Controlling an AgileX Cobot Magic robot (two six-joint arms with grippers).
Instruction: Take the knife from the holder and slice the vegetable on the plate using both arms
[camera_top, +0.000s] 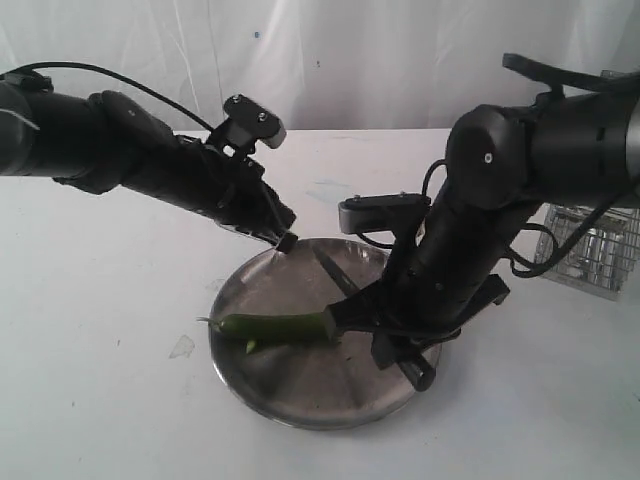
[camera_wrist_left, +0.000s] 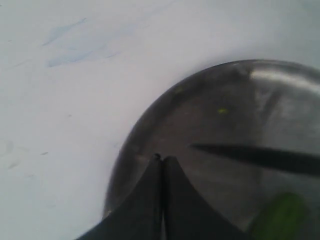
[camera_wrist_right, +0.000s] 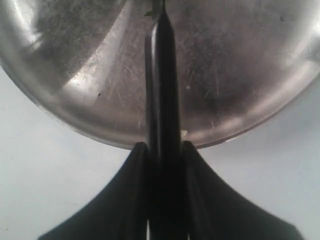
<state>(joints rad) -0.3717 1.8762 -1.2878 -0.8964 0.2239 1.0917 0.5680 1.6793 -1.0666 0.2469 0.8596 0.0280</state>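
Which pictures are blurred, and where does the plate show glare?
Exterior view: fairly sharp, even light. Left wrist view: soft throughout, vegetable a green smear, white glare on the plate rim. Right wrist view: knife near the lens blurred, plate scratches sharper.

We are overlooking the whole bench (camera_top: 100, 400) from afar, peering closely past left end effector (camera_wrist_left: 162, 159) and right end effector (camera_wrist_right: 163, 146), all views sharing the plate (camera_top: 290, 388).

The vegetable (camera_top: 275, 327) lies on the plate (camera_top: 300, 395), the holder (camera_top: 597, 250) well to its right.
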